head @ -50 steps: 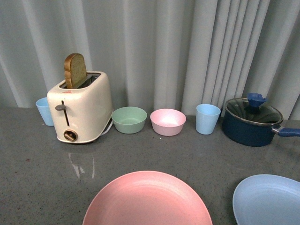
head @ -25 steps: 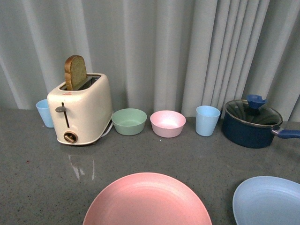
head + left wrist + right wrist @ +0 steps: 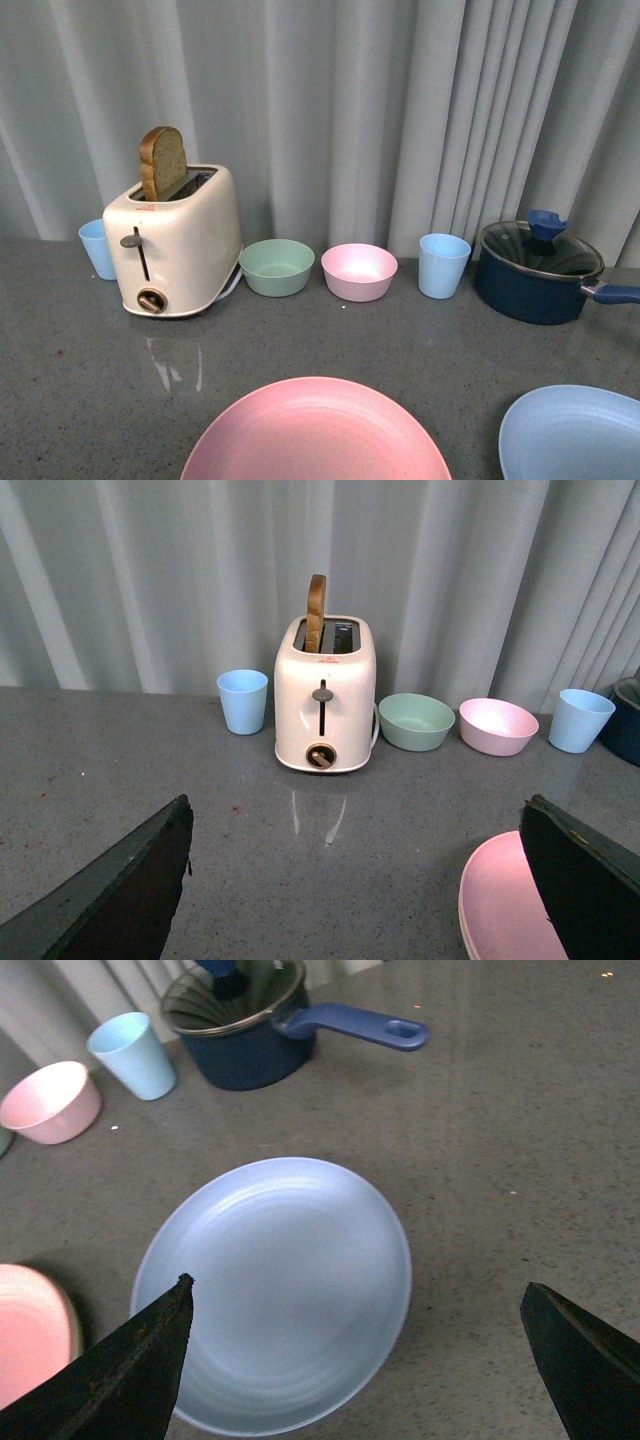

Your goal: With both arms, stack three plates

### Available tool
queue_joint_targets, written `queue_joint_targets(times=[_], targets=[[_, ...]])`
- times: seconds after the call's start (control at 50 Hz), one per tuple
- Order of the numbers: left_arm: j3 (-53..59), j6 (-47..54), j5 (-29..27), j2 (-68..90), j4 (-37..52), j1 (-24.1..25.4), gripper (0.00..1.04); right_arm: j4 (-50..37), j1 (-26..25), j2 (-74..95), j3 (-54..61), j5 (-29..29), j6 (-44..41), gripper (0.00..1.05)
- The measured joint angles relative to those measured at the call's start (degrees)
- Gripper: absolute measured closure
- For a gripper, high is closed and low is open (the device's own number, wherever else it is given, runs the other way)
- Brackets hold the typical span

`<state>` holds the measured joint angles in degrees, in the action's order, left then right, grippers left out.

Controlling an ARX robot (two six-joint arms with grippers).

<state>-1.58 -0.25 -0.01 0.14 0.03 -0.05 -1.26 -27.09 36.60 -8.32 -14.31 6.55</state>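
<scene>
Nearest the robot, the pink plate (image 3: 315,432) lies flat at the front edge of the grey surface (image 3: 90,400). The light blue plate (image 3: 575,435) sits to its right, also flat, the two apart.

The right pincer (image 3: 357,1282) hangs released over the light blue plate, its wrist angled steeply downward and its two dark fingers (image 3: 120,1370) spread wide. Whether they touch the plate cannot be told.

The left pincer (image 3: 357,802) is likewise released, fingers splayed, held low and aimed almost level across the surface toward the toaster (image 3: 175,245). The pink plate's rim shows near one finger.

Farther back, a row of kitchenware stands along the foot of a pale pleated curtain (image 3: 350,100). At the left is a light blue cup (image 3: 97,248), partly behind the cream toaster, which has a slice of brown bread (image 3: 163,160) standing upright in one slot. To the toaster's right come a green bowl (image 3: 276,267) and a pink bowl (image 3: 358,271), just beside each other. Next is a second light blue cup (image 3: 443,265). Last is a navy saucepan (image 3: 535,275) under a glass lid (image 3: 540,247), with its blue handle pointing right.
</scene>
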Motion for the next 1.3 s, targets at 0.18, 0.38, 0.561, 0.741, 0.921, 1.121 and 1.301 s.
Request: queue_joint_targets(times=[0.18,0.38,0.561,0.741,0.921,1.121,1.301], targets=[[0.0,0.0,0.0,0.0,0.0,0.0,0.07,-10.4,-11.7,19.1,-4.1,-7.3,-7.0,0.07],[0.0,0.0,0.0,0.0,0.0,0.0,0.07,-16.2,-13.5,35.0,-9.1,-5.1,-15.0,0.07],[0.0,0.0,0.0,0.0,0.0,0.0,0.07,-18.6,-14.9,49.1,-15.1,-1.6,-21.6,0.07],[0.0,0.0,0.0,0.0,0.0,0.0,0.07,-17.9,-11.8,58.8,-20.9,-1.3,-20.9,0.07],[0.0,0.0,0.0,0.0,0.0,0.0,0.07,-19.6,-4.5,63.4,-22.8,-1.4,-18.8,0.07],[0.0,0.0,0.0,0.0,0.0,0.0,0.07,-21.3,0.0,68.5,-24.3,1.4,-17.7,0.07],[0.0,0.0,0.0,0.0,0.0,0.0,0.07,-22.4,1.4,71.4,-25.1,2.7,-17.1,0.07]])
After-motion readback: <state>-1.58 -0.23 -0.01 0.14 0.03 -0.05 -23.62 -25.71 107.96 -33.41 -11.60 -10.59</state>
